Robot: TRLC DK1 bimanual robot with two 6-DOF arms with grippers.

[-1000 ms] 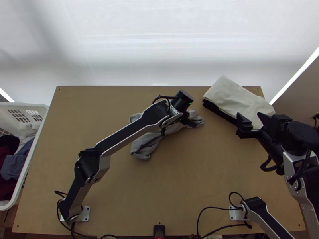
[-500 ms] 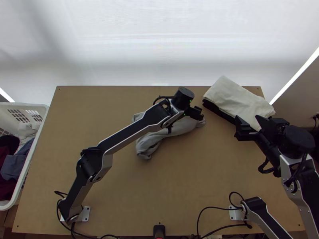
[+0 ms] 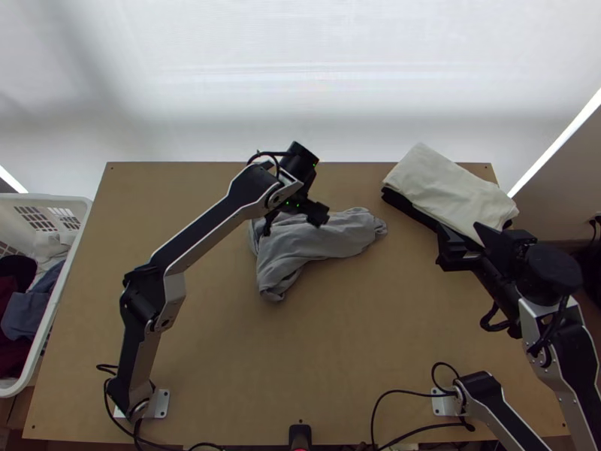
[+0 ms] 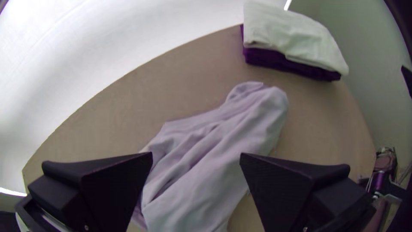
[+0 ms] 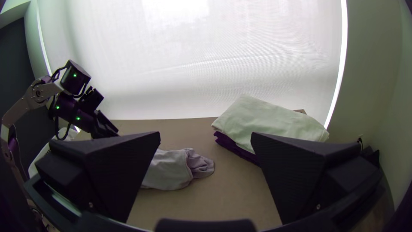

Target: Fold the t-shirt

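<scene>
The soft grey fabric t-shirt [image 3: 323, 237] lies bunched on the light wooden worktop [image 3: 225, 361]; all folding seems left. Left gripper [image 4: 196, 155] and right gripper [image 5: 206, 135]: fingers wide, empty.

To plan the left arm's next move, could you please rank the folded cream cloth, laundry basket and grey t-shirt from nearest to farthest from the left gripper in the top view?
From the left gripper:
1. Grey t-shirt: bunched on the table, mid-table.
2. Folded cream cloth: far right.
3. Laundry basket: beyond the table's left edge.
</scene>
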